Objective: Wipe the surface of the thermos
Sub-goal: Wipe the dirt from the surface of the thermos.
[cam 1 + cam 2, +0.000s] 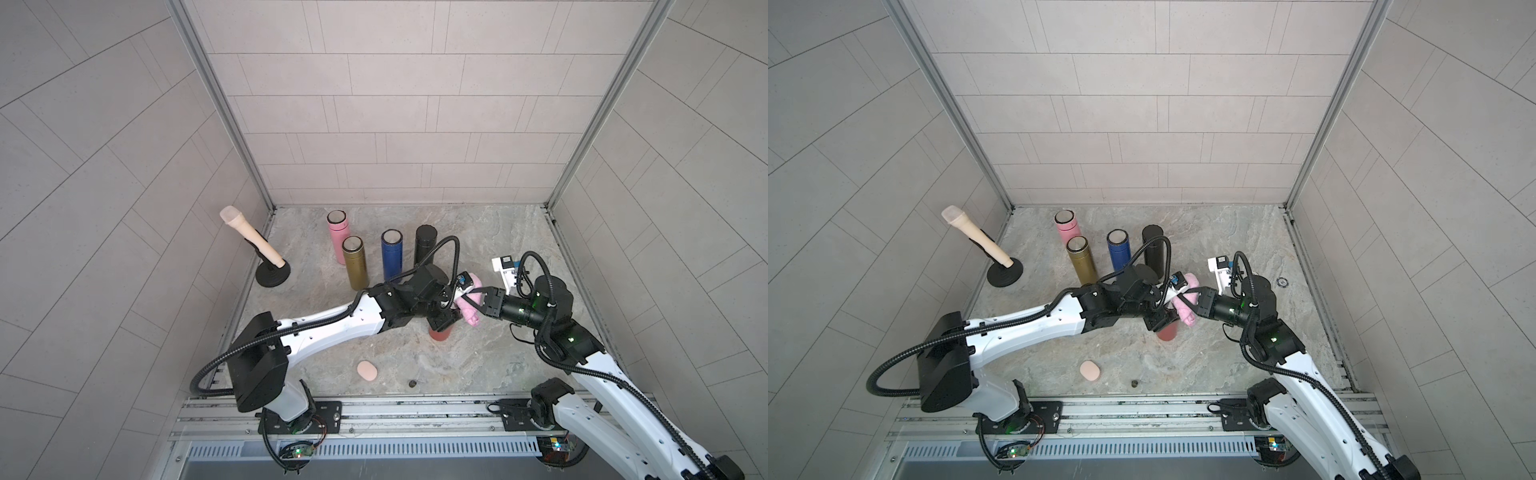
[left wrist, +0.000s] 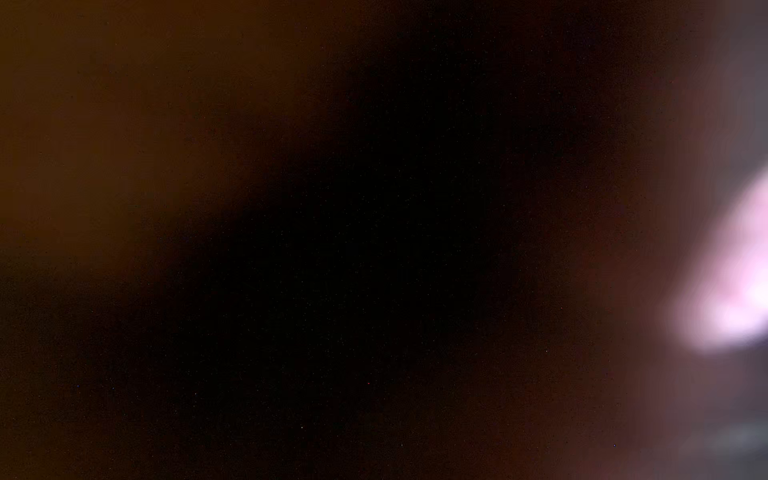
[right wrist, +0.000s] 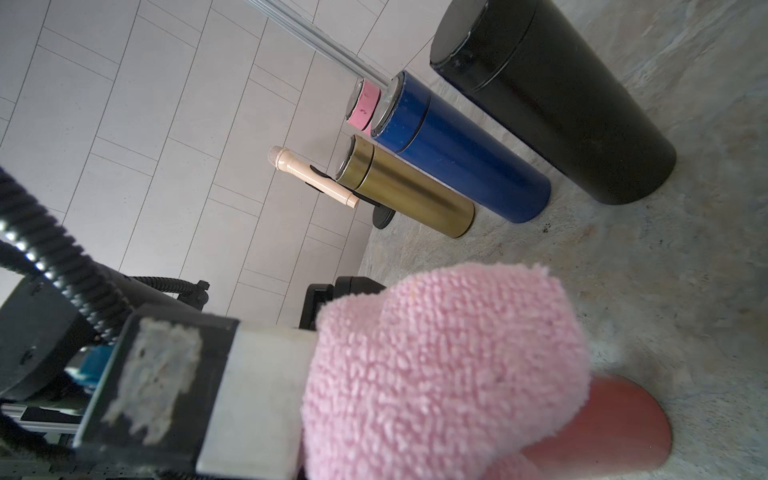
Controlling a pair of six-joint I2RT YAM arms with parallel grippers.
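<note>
Red thermos (image 1: 440, 333) upright on table (image 1: 490, 365), on the robot side of the black thermos (image 1: 424, 245). Left end effector (image 1: 443, 321) grasps its upper part. Right end effector (image 1: 468, 300) clenched on pink cloth (image 3: 440, 365); cloth touches the red thermos. Left wrist view: mostly dark blur, bright pink patch at the right edge.

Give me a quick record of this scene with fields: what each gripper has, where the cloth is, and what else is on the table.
left gripper: shut on the red thermos, at its top
right gripper: shut on the cloth
cloth: looks pressed against the red thermos, near its top
red thermos: upright on the table
other thermoses: pink, gold, blue, black, upright at the back
also: microphone on a stand, peach pad near the front
</note>
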